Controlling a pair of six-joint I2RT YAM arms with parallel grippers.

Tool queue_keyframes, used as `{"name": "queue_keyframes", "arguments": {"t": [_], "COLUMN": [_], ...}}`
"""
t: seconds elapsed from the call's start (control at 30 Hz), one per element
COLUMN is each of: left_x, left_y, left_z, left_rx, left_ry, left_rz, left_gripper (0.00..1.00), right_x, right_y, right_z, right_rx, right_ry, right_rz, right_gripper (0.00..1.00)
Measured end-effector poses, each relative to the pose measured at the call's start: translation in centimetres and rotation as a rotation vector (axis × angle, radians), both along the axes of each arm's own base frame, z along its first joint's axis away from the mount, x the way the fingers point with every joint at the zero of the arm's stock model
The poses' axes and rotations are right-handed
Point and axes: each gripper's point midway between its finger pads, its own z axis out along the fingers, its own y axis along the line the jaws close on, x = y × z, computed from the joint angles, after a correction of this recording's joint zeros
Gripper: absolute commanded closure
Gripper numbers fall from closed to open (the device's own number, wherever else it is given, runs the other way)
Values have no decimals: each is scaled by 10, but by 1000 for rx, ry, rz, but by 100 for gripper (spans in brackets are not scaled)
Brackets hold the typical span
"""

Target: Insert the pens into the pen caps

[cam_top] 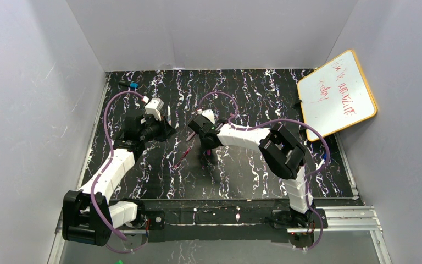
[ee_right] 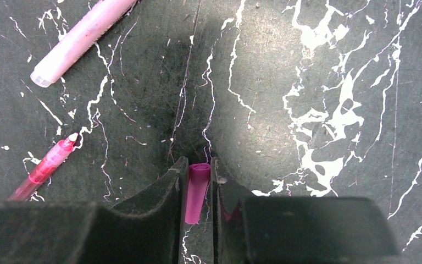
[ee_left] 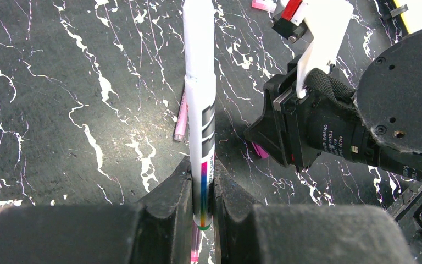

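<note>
The white pen (ee_left: 199, 82) is clamped by the left end effector (ee_left: 202, 184) close to its striped, green-tipped tail, so most of the barrel stands out ahead of the jaws, clear of the desk (ee_left: 60, 110). It is judged to be light, stiff and smooth. Because the grip sits so far back, the free end is likely to sway under a sideways push, and the round plastic may twist or slide between the pads unless the squeeze is kept firm. The magenta cap (ee_right: 196, 192) lies on the desk between the jaws of the right end effector (ee_right: 198, 165), lengthwise along them. They stand close on either side of it, but whether it is already pinched cannot be told. The cap is judged to be very light, hollow and slick, so it may roll or squirt forward if pressed off-centre. It is best taken across its middle or its closed end, with the mouth left free, though which end is open cannot be made out. A pale pink pen (ee_right: 79, 38) and a red pen (ee_right: 44, 168) lie on the desk ahead of the right end effector and off to one side, apart from each other. The pink one looks thicker, but both look light and are best gripped mid-barrel.
</note>
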Motion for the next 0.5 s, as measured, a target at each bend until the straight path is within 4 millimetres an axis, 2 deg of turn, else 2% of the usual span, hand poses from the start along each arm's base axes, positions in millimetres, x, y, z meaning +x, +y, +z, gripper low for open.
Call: {"name": "queue_keyframes", "arguments": {"t": [0.3, 0.5], "left_x": [0, 0], "left_y": [0, 0], "left_z": [0, 0], "left_rx": [0, 0], "left_ry": [0, 0], "left_rz": [0, 0], "left_gripper": [100, 100], "right_x": [0, 0], "right_y": [-1, -1], "right_z": [0, 0], "right_rx": [4, 8], "right_ry": [-10, -16], "right_rz": [-8, -12], "right_gripper": [86, 87]}}
